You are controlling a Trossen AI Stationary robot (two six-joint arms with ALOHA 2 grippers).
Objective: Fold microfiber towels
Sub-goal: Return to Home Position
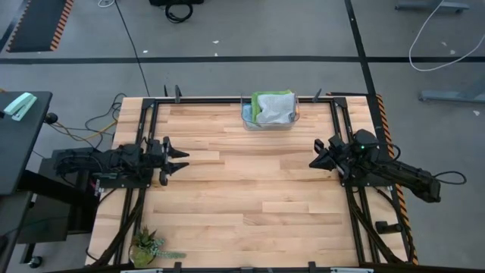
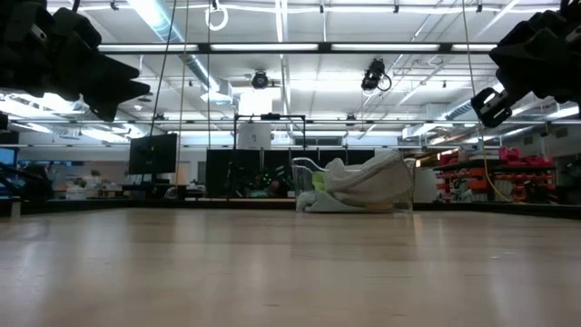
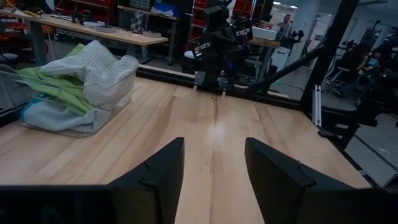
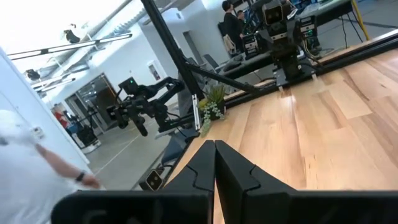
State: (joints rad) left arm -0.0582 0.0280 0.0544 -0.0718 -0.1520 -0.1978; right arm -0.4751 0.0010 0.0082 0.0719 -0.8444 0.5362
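Note:
The microfiber towels (image 1: 273,108) lie heaped in a clear bin (image 1: 246,121) at the middle of the table's far edge. A light grey towel (image 3: 93,62) is on top, over a bright green one (image 3: 50,81) and a light blue one (image 3: 37,112). My left gripper (image 1: 182,159) hovers at the table's left side, pointing level toward the right, open with nothing between its fingers (image 3: 214,146). My right gripper (image 1: 312,159) hovers at the table's right side, pointing level toward the near left, shut on nothing (image 4: 214,144). Both are well clear of the bin.
Bare wooden tabletop (image 1: 250,189) spreads between the two arms. A small potted plant (image 1: 148,246) stands at the near left corner. Black frame rails (image 1: 345,129) run along the table's sides. A person's white sleeve (image 4: 25,168) shows beyond the table in the right wrist view.

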